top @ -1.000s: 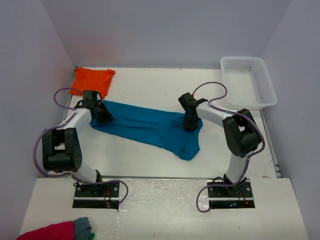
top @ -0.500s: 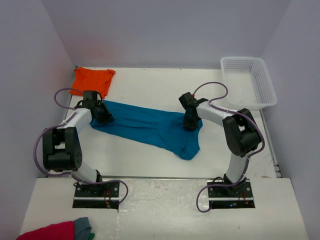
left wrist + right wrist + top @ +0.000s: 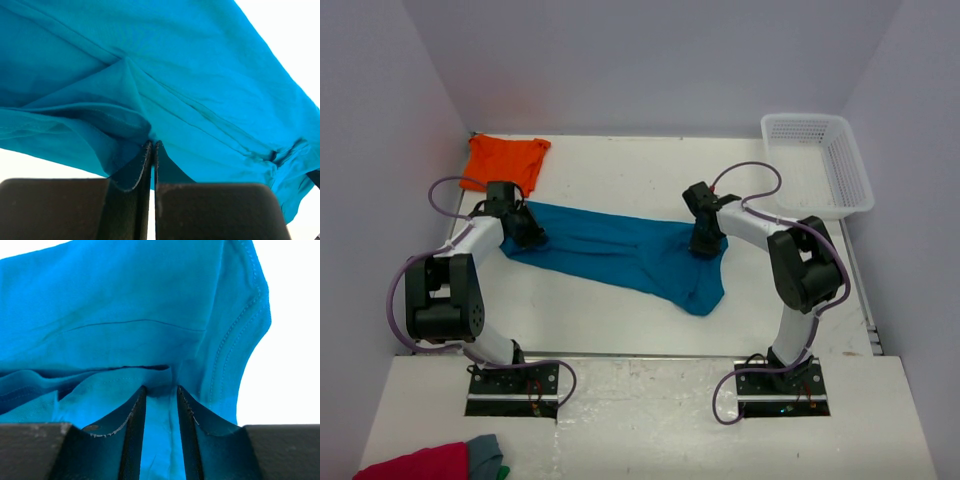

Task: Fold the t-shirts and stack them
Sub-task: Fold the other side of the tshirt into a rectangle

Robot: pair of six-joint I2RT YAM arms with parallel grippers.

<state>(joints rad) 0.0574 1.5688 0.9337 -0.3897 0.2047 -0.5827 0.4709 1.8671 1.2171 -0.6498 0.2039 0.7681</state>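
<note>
With left gripper pressed together on the teal-blue t-shirt and right gripper part open around a fold, treat as light, limp cloth; hold hems.

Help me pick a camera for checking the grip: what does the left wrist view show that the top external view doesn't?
Only the left wrist view: the left gripper shut tight on a fold of the teal t-shirt. Only the top view: the orange t-shirt at the far left, the white basket, the right gripper at the teal t-shirt's other end. Both: the teal t-shirt and the left gripper.
</note>
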